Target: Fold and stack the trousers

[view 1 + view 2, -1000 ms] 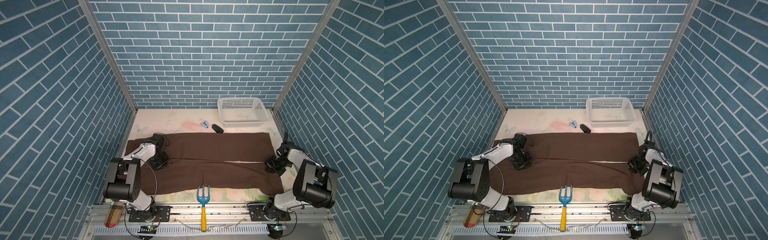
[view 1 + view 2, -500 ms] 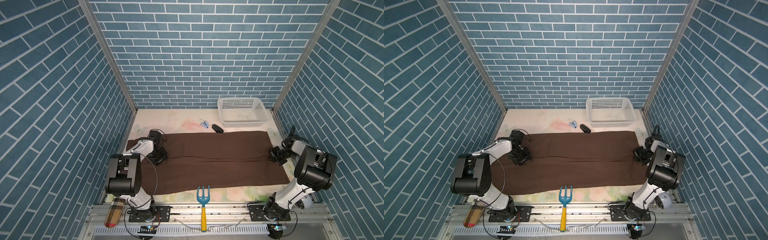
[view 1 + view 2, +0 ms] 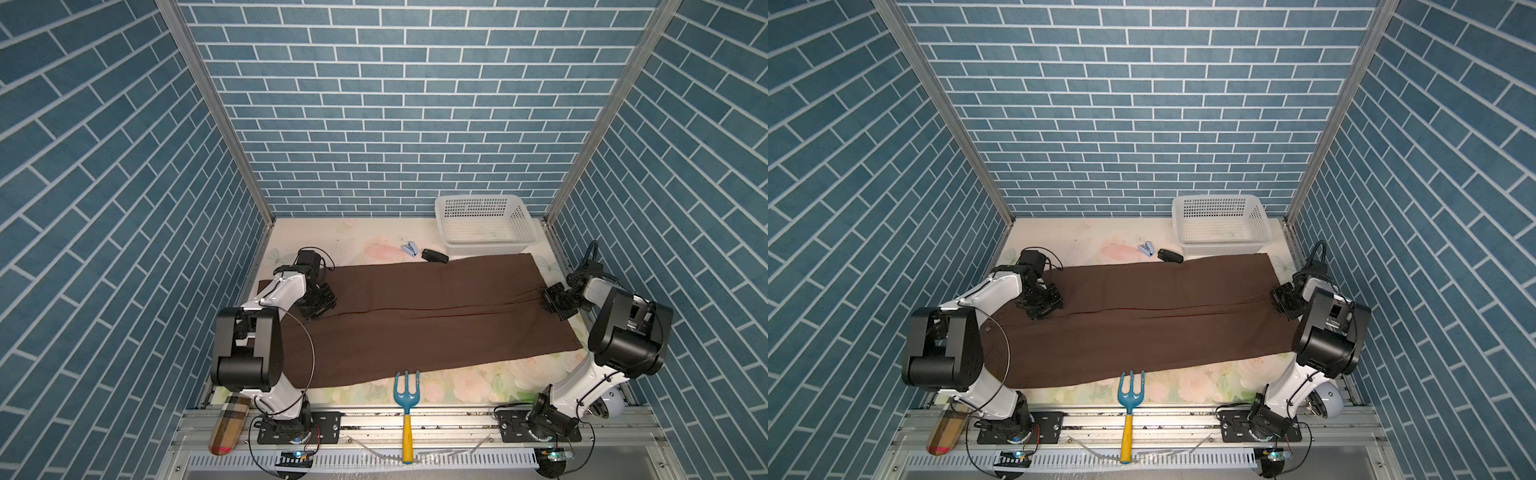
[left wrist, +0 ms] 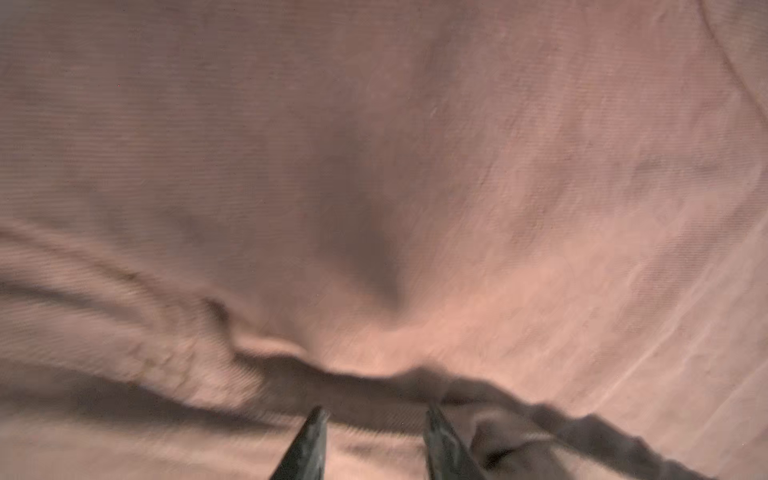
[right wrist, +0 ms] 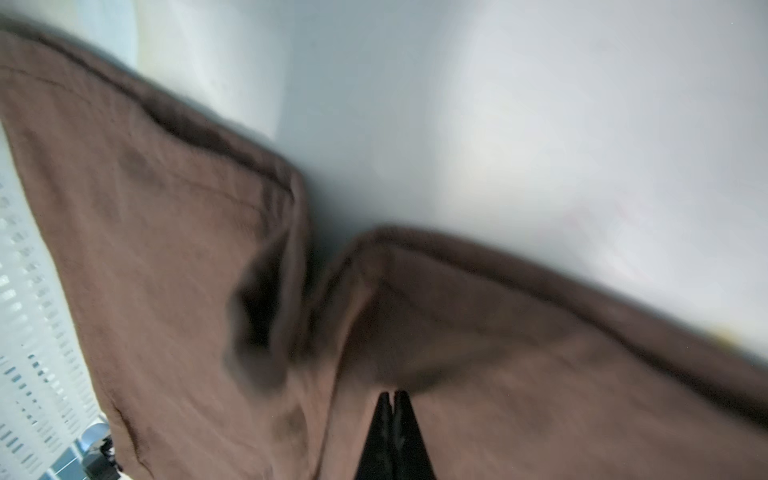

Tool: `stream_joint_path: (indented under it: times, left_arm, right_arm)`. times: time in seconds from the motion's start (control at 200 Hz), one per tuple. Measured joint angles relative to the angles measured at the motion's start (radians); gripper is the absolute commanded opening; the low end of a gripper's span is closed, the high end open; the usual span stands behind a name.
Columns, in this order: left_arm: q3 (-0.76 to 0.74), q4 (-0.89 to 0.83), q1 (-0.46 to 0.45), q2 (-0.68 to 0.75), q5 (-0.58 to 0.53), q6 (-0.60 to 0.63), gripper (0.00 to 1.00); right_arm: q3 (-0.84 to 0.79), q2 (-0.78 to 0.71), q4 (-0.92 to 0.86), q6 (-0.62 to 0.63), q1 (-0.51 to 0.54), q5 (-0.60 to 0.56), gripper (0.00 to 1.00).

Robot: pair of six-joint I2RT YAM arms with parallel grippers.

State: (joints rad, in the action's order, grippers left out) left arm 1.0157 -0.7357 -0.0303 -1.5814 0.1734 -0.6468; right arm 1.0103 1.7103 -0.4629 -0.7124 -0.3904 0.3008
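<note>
Trousers (image 3: 436, 328) are spread flat along the table (image 3: 478, 384), waist end left, hems right, the legs laid side by side. At the waist end the left gripper (image 4: 374, 411) is seen low over the cloth with fingers apart and nothing pinched, likely readied for a fresh hold. At the hem end the right gripper (image 5: 392, 395) is pressed together, cloth apparently nipped where the two legs meet, presumably so the length is held taut.
</note>
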Motion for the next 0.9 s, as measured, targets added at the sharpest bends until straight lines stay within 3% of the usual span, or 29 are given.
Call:
stream_joint_path:
  times: [0.175, 0.24, 0.29, 0.34, 0.415, 0.52, 0.69, 0.825, 0.9]
  left_arm:
    - [-0.058, -0.050, 0.000, 0.103, -0.057, -0.031, 0.33]
    - [-0.082, -0.069, 0.000, 0.128, -0.077, -0.048, 0.50]
    - [-0.103, -0.088, 0.000, 0.156, -0.093, -0.053, 0.55]
    - [-0.116, -0.111, 0.002, 0.193, -0.108, -0.067, 0.54]
    - [-0.117, -0.150, 0.011, 0.261, -0.137, -0.077, 0.43]
    - [-0.113, -0.195, 0.042, 0.362, -0.174, -0.082, 0.32]
    - [-0.112, -0.225, 0.134, 0.534, -0.209, -0.077, 0.32]
    - [-0.110, -0.250, 0.184, 0.600, -0.218, -0.068, 0.52]
    - [-0.106, -0.283, 0.190, 0.598, -0.226, -0.075, 0.63]
  right_arm:
    - [-0.046, -0.163, -0.037, 0.029, 0.090, -0.080, 0.00]
    - [-0.066, -0.204, -0.044, 0.034, 0.133, -0.099, 0.00]
    - [-0.089, -0.236, -0.054, 0.038, 0.156, -0.111, 0.00]
    - [-0.107, -0.264, -0.073, 0.040, 0.158, -0.132, 0.00]
    - [-0.112, -0.300, -0.110, 0.048, 0.147, -0.188, 0.00]
    - [-0.110, -0.329, -0.153, 0.059, 0.100, -0.242, 0.00]
    - [-0.114, -0.330, -0.223, 0.046, -0.072, -0.264, 0.00]
    - [-0.136, -0.323, -0.237, 0.037, -0.196, -0.265, 0.00]
    - [-0.154, -0.309, -0.232, 0.035, -0.249, -0.258, 0.09]
